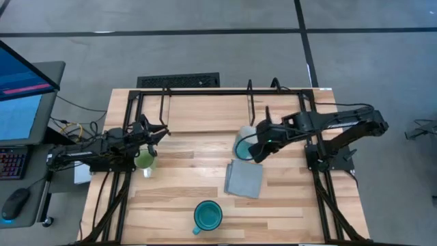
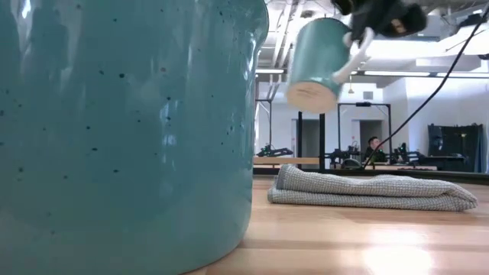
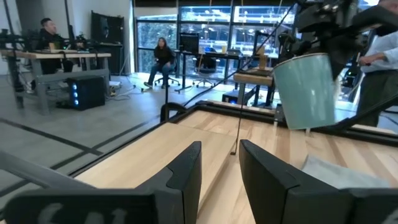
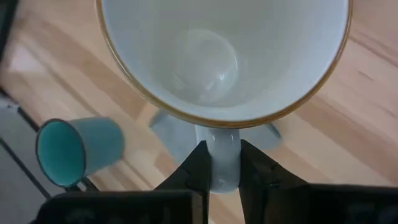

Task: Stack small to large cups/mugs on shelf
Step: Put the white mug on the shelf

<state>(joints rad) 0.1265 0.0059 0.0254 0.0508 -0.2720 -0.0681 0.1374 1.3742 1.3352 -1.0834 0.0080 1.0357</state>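
Observation:
My right gripper [image 1: 259, 145] is shut on a small mug [image 2: 317, 65], pale blue-green outside, white inside, held in the air above the grey folded cloth [image 1: 244, 179]. A small light-green mug [image 1: 145, 161] stands on the table beside my left gripper [image 1: 161, 134], which is open and empty [image 3: 221, 180] above the table's left part. A larger teal-blue mug [image 1: 207, 215] stands upright near the front edge and fills the left of the low view [image 2: 122, 130]. The light wooden shelf [image 1: 205, 92] runs along the far edge. My right gripper pinches the small mug's white handle [image 4: 224, 155] between its two fingers. The mug's mouth [image 4: 217, 56] faces back toward the wrist. The mug hangs tilted below the gripper, its base [image 2: 309, 95] low and clear of the table and cloth.
The grey cloth [image 2: 367, 191] lies in the middle of the table under the held mug. Thin upright posts of the shelf [image 1: 250, 96] stand just beyond the right gripper. Black arm frames [image 1: 328, 178] flank both sides. People sit in the room beyond the table [image 3: 163, 56].

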